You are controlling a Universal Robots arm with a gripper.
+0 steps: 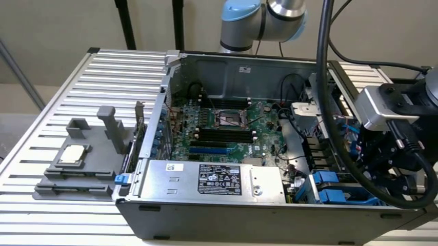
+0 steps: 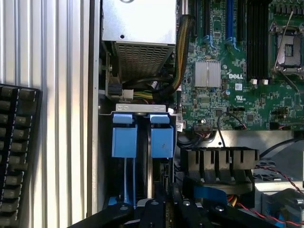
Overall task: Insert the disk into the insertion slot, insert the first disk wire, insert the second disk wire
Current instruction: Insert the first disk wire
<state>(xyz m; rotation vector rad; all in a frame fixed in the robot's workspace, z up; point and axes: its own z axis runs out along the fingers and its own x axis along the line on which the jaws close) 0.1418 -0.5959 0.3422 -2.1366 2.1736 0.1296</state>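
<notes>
The insertion slot [image 1: 331, 188] is the slate-blue cage with bright blue tabs in the case's near corner, at the exterior view's right. My gripper [image 1: 391, 177] hangs right beside and just above it, wrapped in black cables. In the wrist view the gripper [image 2: 164, 209] sits directly over the insertion slot [image 2: 142, 142], whose two blue panels stand side by side. A thin silver edge [image 2: 150, 161] runs down the dark gap between them. I cannot tell whether that edge is the disk. A small white label shows beside the cage, but no disk wire can be picked out.
The silver power-supply box [image 1: 212, 179] with a black label lies along the case's near wall. The green motherboard [image 1: 226, 128] fills the middle. A grey fixture [image 1: 82, 164] holding a chip stands on the ribbed table at the exterior view's left. Thick black cables [image 1: 329, 102] cross above the cage.
</notes>
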